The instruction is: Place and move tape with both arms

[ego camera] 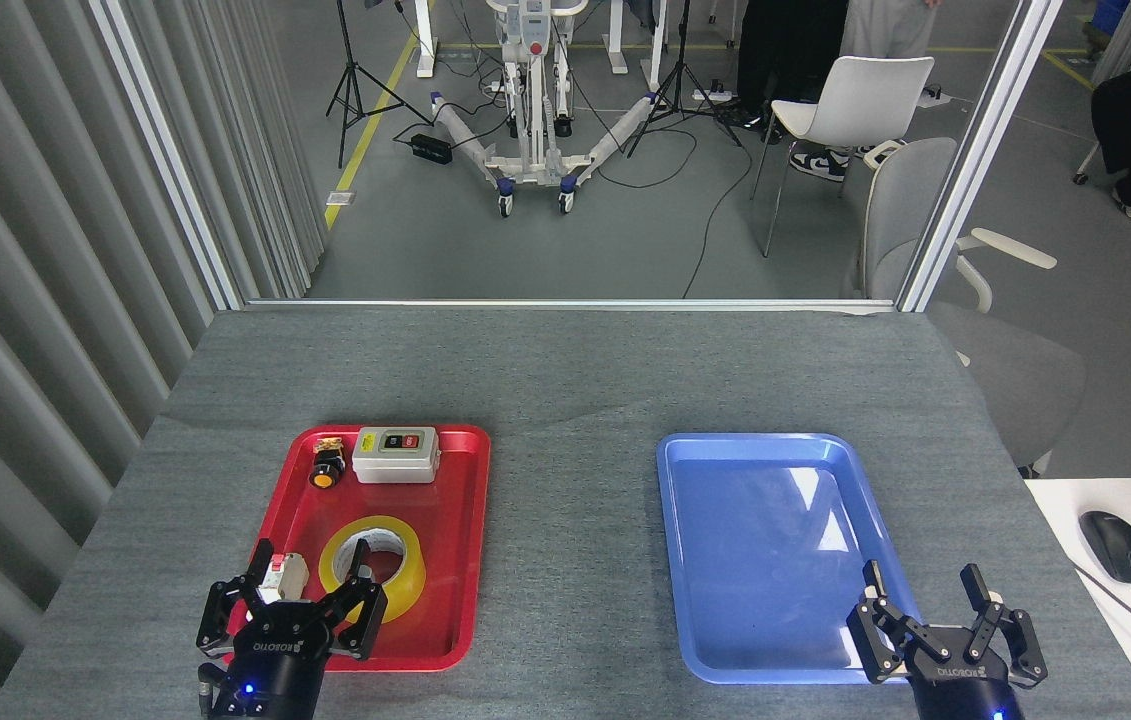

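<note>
The tape, a yellow roll with a white core, lies flat in the near half of the red tray. My left gripper is open at the tray's near left. Both its fingers are in the air, well higher than the roll and a small cream part. Nothing is between the fingers. My right gripper is open with nothing in it, over the near right corner of the blue tray.
A grey switch box and a yellow-capped black push button sit at the red tray's far end. A white side table with a mouse stands at right. Chairs and a metal frame lie beyond the far edge.
</note>
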Motion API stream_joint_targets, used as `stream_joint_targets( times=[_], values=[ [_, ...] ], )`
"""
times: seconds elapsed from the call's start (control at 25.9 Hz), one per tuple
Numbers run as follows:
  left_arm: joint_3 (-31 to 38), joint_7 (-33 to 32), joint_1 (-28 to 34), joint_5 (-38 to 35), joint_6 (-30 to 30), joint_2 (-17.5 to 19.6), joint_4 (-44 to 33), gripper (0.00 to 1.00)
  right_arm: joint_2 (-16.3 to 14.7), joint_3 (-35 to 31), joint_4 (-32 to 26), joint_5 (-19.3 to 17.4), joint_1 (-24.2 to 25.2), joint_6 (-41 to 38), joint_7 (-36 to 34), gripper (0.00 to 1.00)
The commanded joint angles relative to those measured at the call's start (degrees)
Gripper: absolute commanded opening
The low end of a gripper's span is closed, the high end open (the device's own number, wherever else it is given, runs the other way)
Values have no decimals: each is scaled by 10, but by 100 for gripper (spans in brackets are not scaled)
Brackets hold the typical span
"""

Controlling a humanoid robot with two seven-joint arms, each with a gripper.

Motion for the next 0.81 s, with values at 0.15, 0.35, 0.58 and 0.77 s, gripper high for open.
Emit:
stream_joint_targets(
  times=[0.15,0.35,0.58,0.77],
  values=[
    [0,-1,0,0,7,-2,0,99,3,0,-6,2,24,-10,-9,100],
    [-1,-1,0,0,7,-1,1,99,3,-2,-7,2,24,-10,-10,100],
    [-1,-1,0,-1,6,-1,0,99,3,-2,-7,1,23,-11,-14,100],
    [-1,-1,-1,-1,6,1,1,99,21,-7,-3,-5,20,-19,-49,100]
  ],
)
